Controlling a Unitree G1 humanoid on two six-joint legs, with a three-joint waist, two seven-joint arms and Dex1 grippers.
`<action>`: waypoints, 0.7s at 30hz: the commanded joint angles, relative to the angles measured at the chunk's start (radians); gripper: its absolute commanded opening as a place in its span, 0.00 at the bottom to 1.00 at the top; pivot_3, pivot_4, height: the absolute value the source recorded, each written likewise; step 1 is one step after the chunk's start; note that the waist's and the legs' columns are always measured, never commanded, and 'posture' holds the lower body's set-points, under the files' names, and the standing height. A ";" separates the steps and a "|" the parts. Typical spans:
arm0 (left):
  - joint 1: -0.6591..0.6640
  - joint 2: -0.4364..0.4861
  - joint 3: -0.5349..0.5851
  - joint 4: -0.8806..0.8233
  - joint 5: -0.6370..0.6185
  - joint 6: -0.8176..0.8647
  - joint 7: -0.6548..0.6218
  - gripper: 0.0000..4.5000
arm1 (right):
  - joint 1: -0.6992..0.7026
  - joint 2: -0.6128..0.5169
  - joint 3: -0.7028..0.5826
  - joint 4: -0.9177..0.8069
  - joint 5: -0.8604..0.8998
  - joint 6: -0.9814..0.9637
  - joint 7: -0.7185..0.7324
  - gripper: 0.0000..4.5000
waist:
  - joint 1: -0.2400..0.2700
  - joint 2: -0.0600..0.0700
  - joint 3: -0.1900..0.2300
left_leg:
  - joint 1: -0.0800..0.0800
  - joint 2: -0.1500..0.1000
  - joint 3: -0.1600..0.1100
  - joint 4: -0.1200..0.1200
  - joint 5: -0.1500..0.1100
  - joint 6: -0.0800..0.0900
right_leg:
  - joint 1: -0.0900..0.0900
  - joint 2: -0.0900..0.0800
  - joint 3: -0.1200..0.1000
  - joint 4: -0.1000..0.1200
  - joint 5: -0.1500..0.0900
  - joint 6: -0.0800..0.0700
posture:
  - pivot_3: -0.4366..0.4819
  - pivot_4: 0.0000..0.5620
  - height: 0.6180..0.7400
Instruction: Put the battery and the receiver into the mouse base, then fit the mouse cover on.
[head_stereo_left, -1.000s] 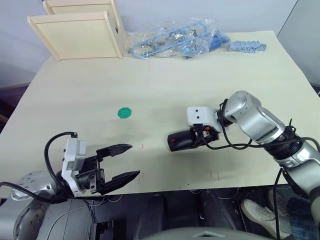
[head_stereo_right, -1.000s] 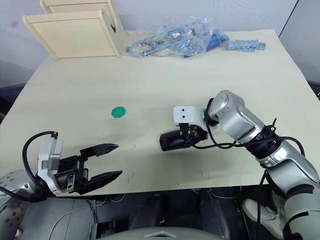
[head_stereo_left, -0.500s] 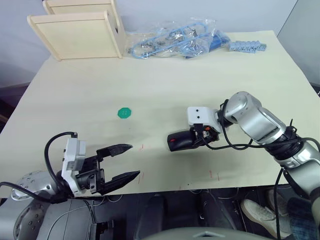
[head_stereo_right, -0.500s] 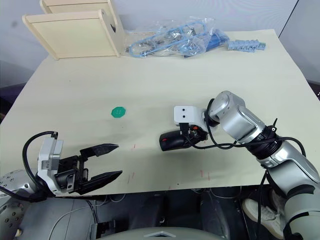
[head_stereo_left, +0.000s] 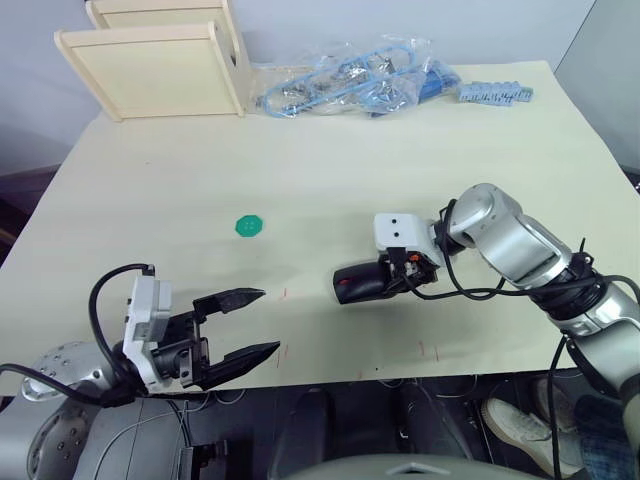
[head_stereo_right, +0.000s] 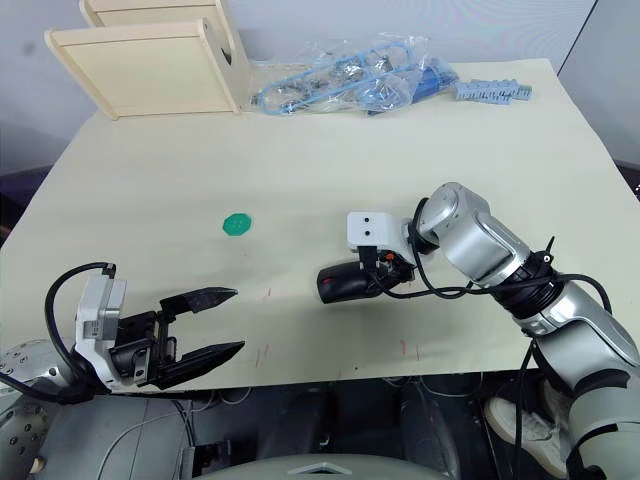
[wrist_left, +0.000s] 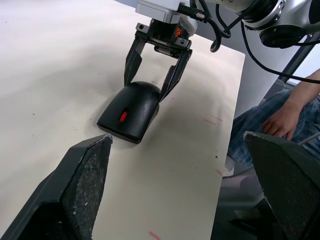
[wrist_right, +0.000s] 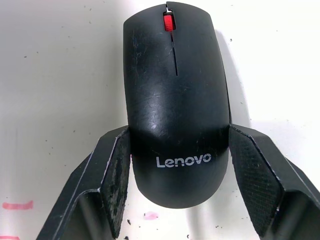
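Starting at the mouse cover: sits closed over the mouse base, red wheel poking through at the front, lettering at the rear, all flat on the worktop a little right of the middle. Looks seated along the visible sides, though cannot confirm the seam at the rear or what is inside.

Straddling the rear end, the right hand: grips the shell lightly by both flanks, black fingers splayed wide and touching only near their tips.

Risks from here, as a judgement:
- Squeezing harder on those curved flanks may squirt the mouse forward out of the grasp, since the shell narrows nowhere for the pads to bite.
- Lifting or twisting by the cover alone may pop it off the base again if the clips are not fully home.
- Pulling away at an angle may drag the mouse along the worktop.
- Pressing down off-centre may tip the front end up.

Further out, the left hand: hangs released, fingers spread, over the near edge, well apart from the mouse and no help in steadying it. Beyond, a green disc lying apart, harmless. At the near right edge, a person's hand beside the worktop.
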 joint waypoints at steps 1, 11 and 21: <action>-0.001 0.005 0.009 -0.027 -0.014 -0.007 -0.007 1.00 | -0.008 -0.002 -0.017 -0.021 0.010 -0.006 0.000 0.58 | 0.000 0.000 0.000 | 0.000 0.000 0.000 0.000 0.000 0.000 | 0.000 0.000 0.000 0.000 0.000 0.000 | 0.48 0.27 1.00; -0.004 0.006 0.006 -0.027 -0.014 -0.006 -0.005 1.00 | -0.011 -0.002 -0.015 -0.018 0.010 -0.011 -0.004 0.58 | 0.000 0.000 0.000 | 0.000 0.000 0.000 0.000 0.000 0.000 | 0.000 0.000 0.000 0.000 0.000 0.000 | 0.48 0.27 1.00; -0.009 0.007 0.001 -0.025 -0.013 -0.006 -0.004 1.00 | -0.013 -0.003 -0.016 -0.016 0.014 -0.009 0.001 0.58 | 0.000 0.000 0.000 | 0.000 0.000 0.000 0.000 0.000 0.000 | 0.000 0.000 0.000 0.000 0.000 0.000 | 0.48 0.27 1.00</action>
